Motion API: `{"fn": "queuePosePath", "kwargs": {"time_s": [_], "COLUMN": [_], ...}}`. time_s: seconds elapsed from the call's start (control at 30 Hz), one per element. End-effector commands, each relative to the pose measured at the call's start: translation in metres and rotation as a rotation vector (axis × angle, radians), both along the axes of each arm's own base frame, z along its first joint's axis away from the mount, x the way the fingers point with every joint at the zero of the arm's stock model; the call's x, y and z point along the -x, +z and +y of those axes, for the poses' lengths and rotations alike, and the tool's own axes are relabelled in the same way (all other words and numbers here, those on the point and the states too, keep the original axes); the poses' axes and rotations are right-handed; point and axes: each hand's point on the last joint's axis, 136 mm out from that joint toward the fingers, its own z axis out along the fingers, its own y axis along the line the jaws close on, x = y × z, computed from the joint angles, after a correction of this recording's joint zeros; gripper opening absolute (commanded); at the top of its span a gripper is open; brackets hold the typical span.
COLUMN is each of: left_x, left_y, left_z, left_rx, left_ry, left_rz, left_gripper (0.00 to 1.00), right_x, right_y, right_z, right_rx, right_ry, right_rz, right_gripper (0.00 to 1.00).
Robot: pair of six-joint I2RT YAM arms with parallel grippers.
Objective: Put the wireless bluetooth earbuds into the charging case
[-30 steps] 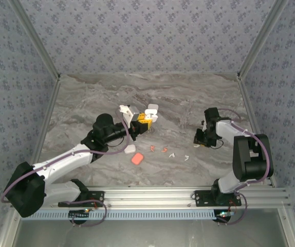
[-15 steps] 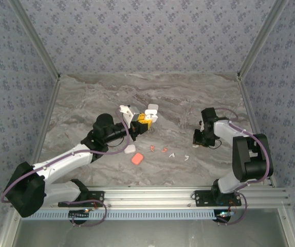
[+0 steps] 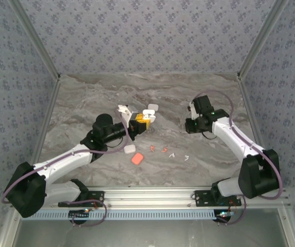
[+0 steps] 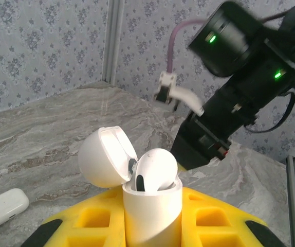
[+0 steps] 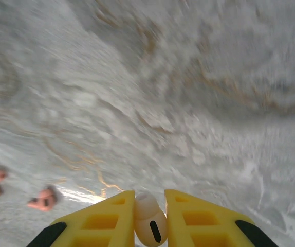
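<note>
The left gripper (image 4: 152,229) pinches an open white charging case (image 4: 151,206) with a white earbud (image 4: 157,169) seated inside. The right gripper (image 5: 149,205) pinches a second white earbud (image 5: 150,226) over the marble table (image 5: 199,103).

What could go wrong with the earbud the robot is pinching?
The held earbud sits at just the tips of the right end effector, so it might slip out. The case in the left end effector already has a seated earbud, so the new one could bump it or miss.
</note>
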Motion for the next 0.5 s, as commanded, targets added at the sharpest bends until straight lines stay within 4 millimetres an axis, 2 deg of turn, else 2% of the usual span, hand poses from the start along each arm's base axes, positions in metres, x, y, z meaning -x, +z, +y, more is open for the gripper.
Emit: {"fn": "queuePosePath", "kwargs": {"time_s": [0.0, 0.1, 0.13, 0.23, 0.33, 0.47], "left_x": [0.005, 0.009, 0.01, 0.014, 0.016, 0.021], "left_y": [0.014, 0.014, 0.014, 0.014, 0.015, 0.017], "left_z": [-0.002, -0.005, -0.006, -0.011, -0.014, -0.018], "left_rx": [0.05, 0.049, 0.048, 0.047, 0.046, 0.041], "left_ry": [-0.054, -0.093, -0.106, -0.145, -0.176, -0.218], "left_rz": [-0.005, 0.002, 0.005, 0.012, 0.02, 0.028], "left_gripper": [0.0, 0.0, 0.0, 0.0, 0.0, 0.0], "right_x": [-0.003, -0.003, -0.005, 0.0, 0.01, 0.024], "right_y": [0.05, 0.083, 0.106, 0.137, 0.16, 0.177], "right_z": [0.015, 0.031, 0.04, 0.06, 0.081, 0.107], "right_rx": [0.059, 0.086, 0.086, 0.104, 0.104, 0.116], "right_ry": [0.158, 0.269, 0.309, 0.413, 0.517, 0.638], "right_rz": [-0.15, -0.259, -0.324, -0.434, -0.515, -0.597], "right_gripper": [0.21, 0.21, 0.21, 0.21, 0.21, 0.21]}}
